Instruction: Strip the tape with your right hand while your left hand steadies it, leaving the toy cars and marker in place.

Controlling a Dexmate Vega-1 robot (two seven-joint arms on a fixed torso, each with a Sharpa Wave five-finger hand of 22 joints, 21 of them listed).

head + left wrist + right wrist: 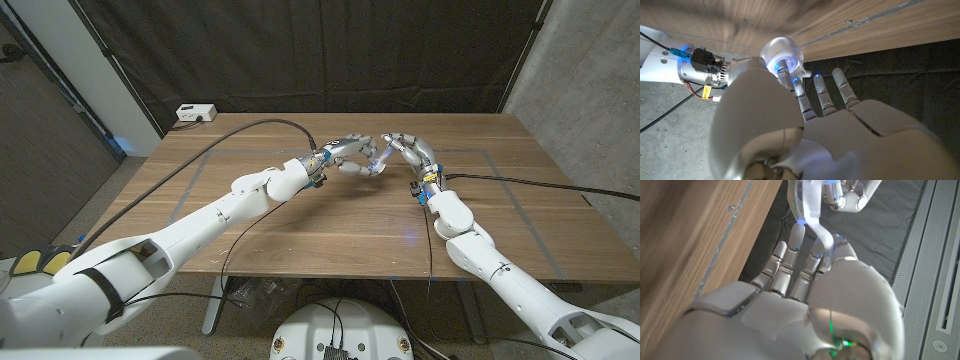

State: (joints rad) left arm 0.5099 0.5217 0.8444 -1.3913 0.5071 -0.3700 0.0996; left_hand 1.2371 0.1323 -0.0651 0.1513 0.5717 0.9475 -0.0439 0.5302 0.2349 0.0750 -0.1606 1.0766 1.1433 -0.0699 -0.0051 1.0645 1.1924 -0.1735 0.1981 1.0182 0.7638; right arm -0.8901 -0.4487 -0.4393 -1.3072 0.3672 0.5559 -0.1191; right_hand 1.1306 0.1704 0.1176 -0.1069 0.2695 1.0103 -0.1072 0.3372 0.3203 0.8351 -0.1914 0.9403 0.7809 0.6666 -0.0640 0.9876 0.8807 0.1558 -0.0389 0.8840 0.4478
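1. While both hands are meeting above the table (300, 230), the left hand (352, 157) is gripping the tape (812, 215).
2. The right hand (408, 152) is pinching its strip, apparently mid-peel; next it likely needs a steady pull away.

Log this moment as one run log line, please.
left hand: raised, holding tape roll | right hand: pinching tape strip, pulled out from roll | table: wooden | stage: stripping underway

No readable text, label, brand, number or sign anywhere on the table (300, 230), the arms or the hands. Small yellow tag on a wire by the wrist motor (706, 91) carries marks too blurred to read.
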